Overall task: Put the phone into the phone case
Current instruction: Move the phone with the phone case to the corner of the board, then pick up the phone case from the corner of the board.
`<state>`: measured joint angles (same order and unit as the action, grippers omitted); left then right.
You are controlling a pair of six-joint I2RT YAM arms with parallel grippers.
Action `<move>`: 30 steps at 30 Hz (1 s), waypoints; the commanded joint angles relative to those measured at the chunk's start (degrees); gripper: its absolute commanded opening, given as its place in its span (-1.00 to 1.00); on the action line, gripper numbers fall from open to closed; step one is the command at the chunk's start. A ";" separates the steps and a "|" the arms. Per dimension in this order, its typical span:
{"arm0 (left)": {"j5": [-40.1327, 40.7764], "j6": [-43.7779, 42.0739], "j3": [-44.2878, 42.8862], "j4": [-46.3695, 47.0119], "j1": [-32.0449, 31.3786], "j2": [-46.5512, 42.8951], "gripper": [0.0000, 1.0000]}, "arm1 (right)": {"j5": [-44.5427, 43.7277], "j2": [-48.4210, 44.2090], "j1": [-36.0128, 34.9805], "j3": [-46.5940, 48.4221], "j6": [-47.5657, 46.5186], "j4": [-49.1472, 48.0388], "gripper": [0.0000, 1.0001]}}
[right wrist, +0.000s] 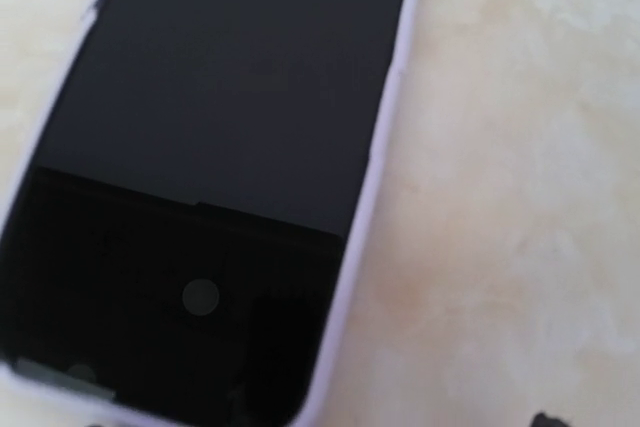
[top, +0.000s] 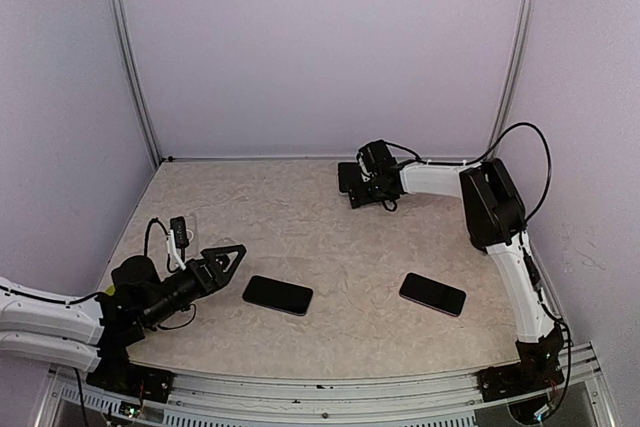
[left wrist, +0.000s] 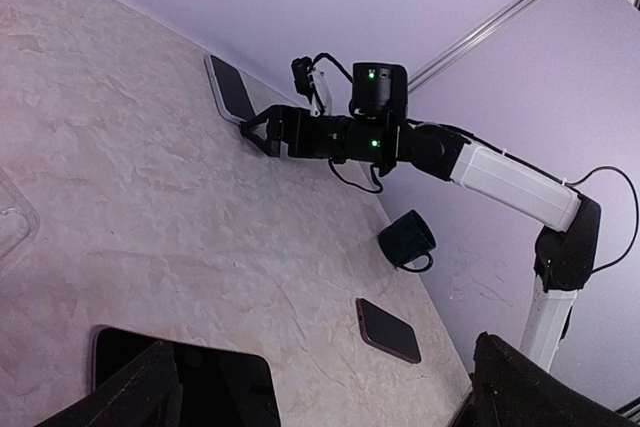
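The phone (right wrist: 220,147) lies face-up directly beneath the right pincer (top: 354,191), its dark screen framed by the pale rim of the lilac case (right wrist: 365,197); along one long edge and the near corner, the rim hugs the glass, so the phone looks seated there, though whether it is seated along the other edges too I cannot tell. The right pincer is released, though its fingers barely enter its own view, and seen from across the table (top: 300,227) the tips blur against the phone. If the step is the final press-in, I judge it best to set the tips flat on the screen near a corner, push straight down, then work round each corner in turn; a slanted push would likely skid the case along the smooth surface. The left pincer (top: 228,259) is released, jaws wide, with a second phone (top: 277,294) just ahead of it and a clear shell (left wrist: 12,217), perhaps another case, to one side; a third phone (top: 432,294) lies well back from the right pincer, toward that arm's base.
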<state>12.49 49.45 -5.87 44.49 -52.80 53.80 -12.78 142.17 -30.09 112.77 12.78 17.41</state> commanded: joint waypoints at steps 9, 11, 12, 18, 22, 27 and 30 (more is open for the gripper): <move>6.31 -3.75 -3.74 -9.78 1.26 -5.25 0.98 | 8.46 -19.52 -1.63 -26.56 -4.61 -3.73 0.99; 8.58 -4.59 -4.61 -13.58 1.65 -7.19 0.98 | 8.69 -23.19 -1.86 -31.30 -4.01 -5.80 0.99; 9.63 -5.08 -5.04 -15.04 1.91 -7.74 0.98 | 8.47 -24.68 -1.97 -33.46 -3.55 -6.41 0.99; 17.35 1.91 -5.07 -23.05 5.07 -12.54 0.98 | 11.05 -34.05 -3.63 -47.19 -1.20 -13.24 0.99; 18.50 5.23 0.92 -20.23 7.55 -18.21 0.98 | 11.20 -38.75 -6.01 -51.11 -1.86 -14.17 0.99; 17.37 2.15 1.39 -22.60 8.94 -25.11 0.98 | 12.45 -43.98 -9.50 -52.56 -5.79 -12.83 0.99; 19.62 3.89 -8.87 -40.61 9.16 -23.81 0.98 | 14.95 -45.82 -10.07 -51.89 -5.64 -9.17 0.99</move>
<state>29.43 52.47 -4.75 19.31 -44.25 29.45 -1.02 99.94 -39.07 60.53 8.54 6.13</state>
